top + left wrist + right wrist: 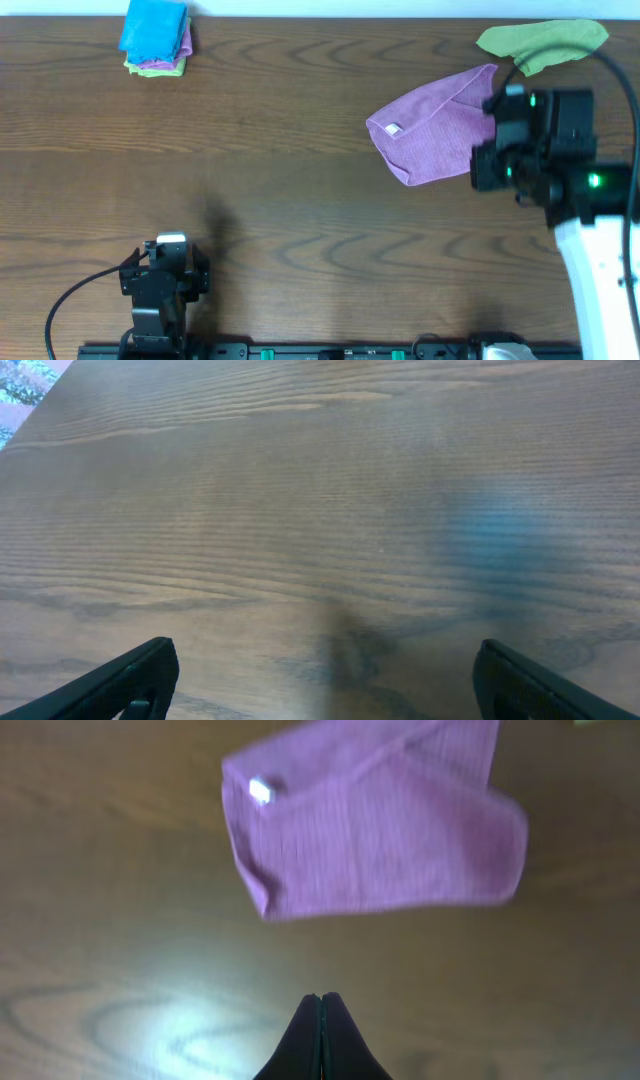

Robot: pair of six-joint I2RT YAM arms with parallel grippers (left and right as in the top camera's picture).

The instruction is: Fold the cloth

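A purple cloth (437,125) lies folded over on the wooden table at the right, with a small white tag near its left corner. It also shows in the right wrist view (375,820). My right gripper (320,998) is shut and empty, held above bare table just short of the cloth; in the overhead view the right arm (535,140) stands over the cloth's right edge. My left gripper (320,680) is open and empty over bare table at the front left, seen from above (165,270).
A green cloth (545,42) lies at the back right, partly under the right arm's cable. A stack of folded cloths (156,38), blue on top, sits at the back left.
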